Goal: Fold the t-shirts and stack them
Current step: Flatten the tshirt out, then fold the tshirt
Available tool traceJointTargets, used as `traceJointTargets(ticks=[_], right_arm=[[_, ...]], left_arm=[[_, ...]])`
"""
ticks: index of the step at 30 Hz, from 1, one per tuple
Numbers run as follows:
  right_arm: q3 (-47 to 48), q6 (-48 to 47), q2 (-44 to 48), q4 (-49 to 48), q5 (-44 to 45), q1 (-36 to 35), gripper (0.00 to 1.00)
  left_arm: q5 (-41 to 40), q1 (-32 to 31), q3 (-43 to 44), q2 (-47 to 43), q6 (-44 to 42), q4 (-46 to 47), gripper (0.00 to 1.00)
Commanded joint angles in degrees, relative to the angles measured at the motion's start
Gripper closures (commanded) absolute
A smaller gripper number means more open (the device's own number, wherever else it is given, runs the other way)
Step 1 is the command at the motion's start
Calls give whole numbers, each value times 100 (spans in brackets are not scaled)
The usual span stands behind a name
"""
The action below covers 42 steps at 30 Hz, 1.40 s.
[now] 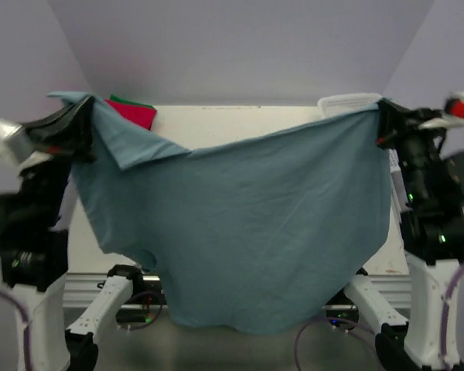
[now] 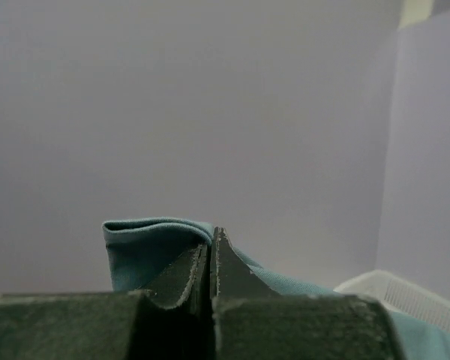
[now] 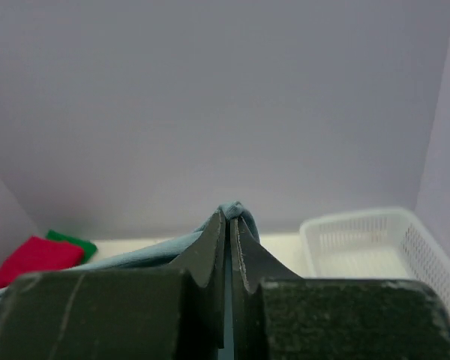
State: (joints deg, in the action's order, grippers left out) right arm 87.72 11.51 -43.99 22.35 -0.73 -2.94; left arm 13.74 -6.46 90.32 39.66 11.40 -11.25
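Observation:
A dusty blue-grey t-shirt [image 1: 247, 224] hangs spread wide above the table, sagging in the middle. My left gripper [image 1: 83, 124] is shut on its upper left corner, and cloth [image 2: 146, 247] bulges over the closed tips [image 2: 211, 244]. At the upper right, my right gripper [image 1: 380, 117] is shut on the other corner, with a fold of cloth [image 3: 240, 211] poking up between its tips [image 3: 229, 221]. A folded red t-shirt [image 1: 135, 114] lies at the table's back left on a green one [image 1: 131, 100]; both show in the right wrist view as the red t-shirt [image 3: 34, 257] and the green t-shirt [image 3: 75, 241].
A white mesh basket [image 1: 348, 101] stands at the back right of the table, its rim [image 3: 360, 221] beside my right gripper. The white table [image 1: 240, 120] shows behind the hanging cloth. Purple walls close the scene at back and sides.

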Motion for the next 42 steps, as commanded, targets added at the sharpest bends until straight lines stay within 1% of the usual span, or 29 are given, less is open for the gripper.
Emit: traceJointTargets(ticks=[1, 2, 3, 4, 5, 6, 7, 8, 9, 10, 11, 12, 13, 14, 15, 16, 18, 19, 21, 22, 24, 28, 30, 32, 38, 41, 42], right_arm=[[-606, 325, -1154, 148, 415, 22, 100], [-729, 378, -1617, 69, 442, 22, 100], [-835, 387, -1839, -2, 529, 22, 100], [-1097, 483, -2111, -237, 582, 13, 100], [-1178, 493, -2653, -309, 626, -5, 100], [-1231, 493, -3007, -362, 644, -14, 100], [-1283, 528, -3315, -493, 732, -57, 100], [-1275, 528, -3614, -582, 793, -84, 100], [-1249, 528, -4313, -670, 811, -119, 100], [-1110, 511, -4642, -844, 838, -189, 100], [-960, 510, -5037, -855, 855, -198, 100], [-793, 528, -5667, -855, 855, -207, 100], [-470, 554, -6030, -898, 812, -242, 100], [-275, 554, -6312, -890, 707, -260, 100], [-91, 537, -6828, -864, 723, -286, 100], [207, 528, -7042, -916, 706, -330, 100], [472, 476, -7403, -978, 759, -383, 100], [752, 406, -7683, -969, 811, -426, 100], [1009, 361, -7940, -969, 820, -427, 100], [1245, 309, -8106, -926, 838, -435, 100], [1474, 247, -8187, -934, 899, -435, 100], [1651, 72, -8222, -995, 1040, -427, 100], [1739, -34, -8231, -978, 1110, -427, 100], [1783, -78, -8240, -969, 1172, -418, 100], [1608, -175, -8099, -987, 1365, -400, 100], [1406, -175, -7950, -1048, 1453, -400, 100], [1240, -184, -7854, -1135, 1471, -400, 100]], left_arm=[[-1153, -66, -1199, 1225, -471, 148, 100], [-1241, -66, -1436, 1428, -481, 462, 100], [-1346, -66, -1630, 1639, -507, 587, 100], [-1347, -66, -1928, 2129, -498, 684, 100], [-1495, -57, -2070, 2369, -463, 929, 100], [-1514, -49, -2350, 2606, -420, 1027, 100], [-1558, -22, -2492, 3035, -376, 1393, 100], [-1558, 4, -2598, 3265, -332, 1789, 100], [-1523, 30, -2642, 3511, -227, 1906, 100], [-1541, 100, -2634, 4027, -200, 2002, 100], [-1549, 118, -2582, 4293, -182, 2143, 100], [-1602, 127, -2520, 4548, -199, 2214, 100], [-1620, 136, -2328, 5081, -191, 2267, 100], [-1602, 145, -2196, 5348, -199, 2302, 100], [-1576, 162, -1907, 5611, -191, 2320, 100], [-1541, 197, -1748, 6075, -156, 2329, 100], [-1401, 250, -1449, 6500, -86, 2381, 100], [-1400, 285, -1143, 6824, -59, 2355, 100], [-1252, 312, -886, 7089, -76, 2355, 100], [-1242, 321, -606, 7308, -85, 2303, 100], [-1250, 356, -307, 7450, -112, 2258, 100], [-1137, 443, 160, 7758, -76, 2276, 100], [-1032, 470, 545, 7959, -68, 2109, 100], [-961, 505, 740, 8040, -15, 1987, 100], [-873, 532, 706, 7917, 73, 1846, 100], [-846, 532, 513, 7751, 143, 1731, 100], [-820, 532, 252, 7576, 213, 1792, 100]])
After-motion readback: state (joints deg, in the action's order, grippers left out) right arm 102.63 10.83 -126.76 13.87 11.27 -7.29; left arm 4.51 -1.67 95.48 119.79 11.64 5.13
